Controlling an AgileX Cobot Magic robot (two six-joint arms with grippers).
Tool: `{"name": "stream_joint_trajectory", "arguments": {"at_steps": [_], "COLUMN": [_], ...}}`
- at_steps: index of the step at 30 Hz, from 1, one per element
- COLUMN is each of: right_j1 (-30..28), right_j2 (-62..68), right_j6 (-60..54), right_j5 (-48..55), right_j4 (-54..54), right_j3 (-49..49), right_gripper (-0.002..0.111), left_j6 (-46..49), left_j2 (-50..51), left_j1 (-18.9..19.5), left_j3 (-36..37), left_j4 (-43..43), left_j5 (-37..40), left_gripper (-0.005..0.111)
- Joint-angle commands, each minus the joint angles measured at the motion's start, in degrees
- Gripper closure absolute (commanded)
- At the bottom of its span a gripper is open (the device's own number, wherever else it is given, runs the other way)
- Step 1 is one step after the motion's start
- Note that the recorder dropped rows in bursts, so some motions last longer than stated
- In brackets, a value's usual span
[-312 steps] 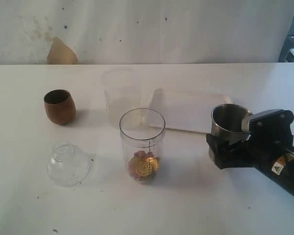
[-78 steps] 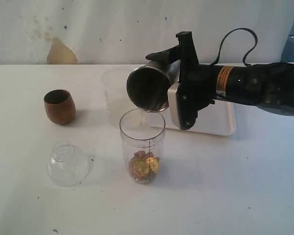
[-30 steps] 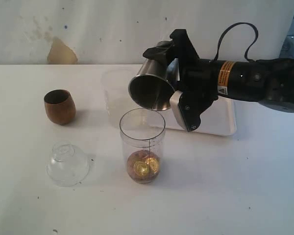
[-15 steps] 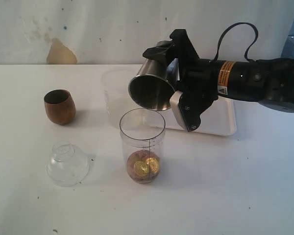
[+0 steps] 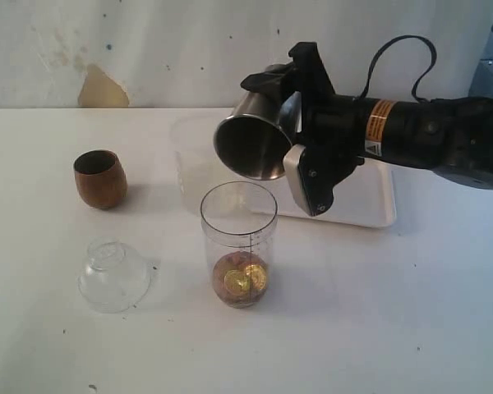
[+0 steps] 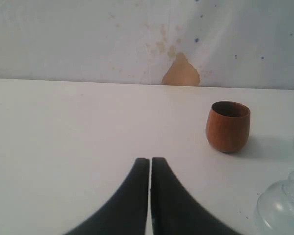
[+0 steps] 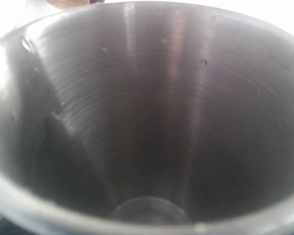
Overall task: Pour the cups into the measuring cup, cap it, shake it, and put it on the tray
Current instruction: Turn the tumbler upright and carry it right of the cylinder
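The steel tumbler (image 5: pixel 251 148) is clamped by the right gripper (image 5: pixel 292 131). It is held just above the rim of the measuring cup (image 5: pixel 239 238), long axis tilted, mouth downward. Its brushed interior appears empty. The rounded wooden cup (image 5: pixel 99 178) stands upright left of the measuring cup, nearer the left gripper (image 6: pixel 150 166), whose jaws are pressed together on nothing.

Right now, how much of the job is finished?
The steel tumbler, tipped over the measuring cup in the right gripper, looks empty inside; gold pieces lie in that cup. Left: fit the lid, shake, set it on the tray.
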Motion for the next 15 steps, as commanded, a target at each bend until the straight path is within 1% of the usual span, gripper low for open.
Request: {"name": "stream_joint_trajectory", "arguments": {"at_steps": [1, 4, 6, 7, 9, 11, 12, 15], "right_j1": [0.09, 0.09, 0.09, 0.09, 0.09, 0.09, 0.09, 0.09], "right_j2": [-0.74, -0.74, -0.74, -0.74, -0.74, -1.05, -1.44, -2.72], "right_j6": [2.44, 3.93, 7.93, 11.78, 22.16, 33.06, 37.78, 57.02], "right_j5": [-2.10, -2.10, -2.48, -3.04, -4.44, -5.12, -4.83, -1.80], "right_j4": [1.12, 1.43, 3.21, 5.19, 10.63, 19.38, 24.12, 37.29], "right_j3": [-0.19, -0.19, -0.19, -0.19, -0.08, -0.08, -0.08, -0.08], "right_gripper": [0.108, 0.108, 0.108, 0.108, 0.108, 0.108, 0.108, 0.108], "left_j6": [0.00, 0.00, 0.00, 0.00, 0.00, 0.00, 0.00, 0.00], "left_j2": [-0.18, -0.18, -0.18, -0.18, -0.18, -0.18, -0.18, -0.18], "left_j1": [0.00, 0.00, 0.00, 0.00, 0.00, 0.00, 0.00, 0.00], "left_j3": [0.26, 0.26, 0.26, 0.26, 0.26, 0.26, 0.26, 0.26], "left_j4": [-0.16, -0.16, -0.16, -0.16, -0.16, -0.16, -0.16, -0.16], "left_j5": [0.05, 0.05, 0.05, 0.05, 0.05, 0.05, 0.05, 0.05], "left_gripper": [0.105, 0.105, 0.105, 0.105, 0.105, 0.105, 0.105, 0.105]}}
